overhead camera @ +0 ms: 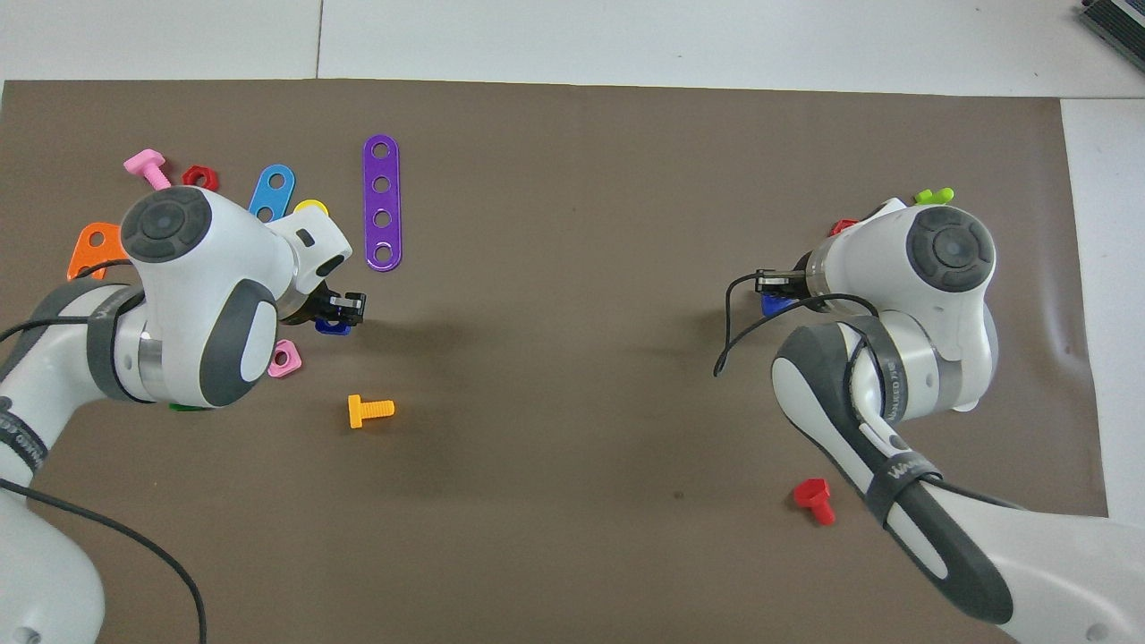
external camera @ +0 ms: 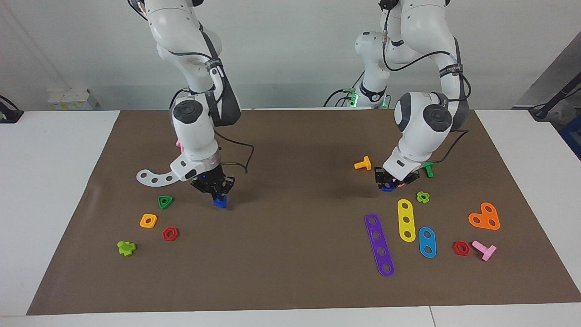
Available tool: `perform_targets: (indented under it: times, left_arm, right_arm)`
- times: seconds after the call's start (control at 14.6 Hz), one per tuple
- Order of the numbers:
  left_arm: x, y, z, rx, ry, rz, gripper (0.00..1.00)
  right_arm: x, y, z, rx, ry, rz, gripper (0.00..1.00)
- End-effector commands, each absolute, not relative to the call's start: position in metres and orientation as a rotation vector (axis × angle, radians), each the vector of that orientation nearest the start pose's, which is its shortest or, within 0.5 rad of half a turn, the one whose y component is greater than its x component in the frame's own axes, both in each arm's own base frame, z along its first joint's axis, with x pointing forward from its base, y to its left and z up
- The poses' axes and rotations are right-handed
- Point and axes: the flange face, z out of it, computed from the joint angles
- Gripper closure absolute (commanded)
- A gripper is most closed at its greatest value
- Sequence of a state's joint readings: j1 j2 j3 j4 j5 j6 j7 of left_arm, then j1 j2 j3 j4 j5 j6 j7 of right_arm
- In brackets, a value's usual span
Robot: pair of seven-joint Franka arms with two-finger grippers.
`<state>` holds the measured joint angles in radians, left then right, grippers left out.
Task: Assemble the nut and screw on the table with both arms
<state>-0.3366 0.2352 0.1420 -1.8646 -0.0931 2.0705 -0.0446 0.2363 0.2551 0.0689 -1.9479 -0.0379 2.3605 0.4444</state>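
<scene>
Low at centre-left of the facing view, the right gripper [external camera: 217,190] clamps 1 blue piece [external camera: 220,202], the left gripper [external camera: 391,180] at centre-right closes around another [external camera: 387,188], apparently lifting both for joining; which is nut or screw is unclear.

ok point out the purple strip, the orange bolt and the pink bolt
purple strip [external camera: 379,245]: facing view, middle of the flat bar between its holes
orange bolt [overhead camera: 368,410]: overhead view, where head meets stem
pink bolt [external camera: 484,249]: facing view, junction of head and stem
</scene>
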Motion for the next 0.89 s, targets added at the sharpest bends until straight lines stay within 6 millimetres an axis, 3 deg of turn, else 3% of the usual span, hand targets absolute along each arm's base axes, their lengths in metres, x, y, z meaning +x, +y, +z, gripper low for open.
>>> perform_targets:
  times: [0.0, 0.21, 0.34, 0.55, 0.82]
  left_arm:
    - [0.608, -0.130, 0.396, -3.202, 0.123, 0.080, 1.00]
    - [0.608, -0.142, 0.394, -3.223, -0.009, 0.093, 1.00]
    - [0.608, -0.142, 0.393, -3.219, -0.007, 0.097, 1.00]
    - [0.608, -0.151, 0.394, -3.229, -0.014, 0.072, 1.00]
    - [0.607, -0.176, 0.398, -3.234, -0.126, 0.016, 1.00]
  right_arm:
    - [0.601, 0.226, 0.368, -3.065, 0.242, -0.242, 1.00]
    - [0.602, 0.293, 0.372, -3.044, 0.313, -0.226, 1.00]
    - [0.607, 0.306, 0.377, -3.058, 0.319, -0.237, 1.00]
    - [0.585, 0.352, 0.350, -3.086, 0.320, -0.198, 1.00]
    - [0.569, 0.374, 0.338, -3.122, 0.347, -0.184, 1.00]
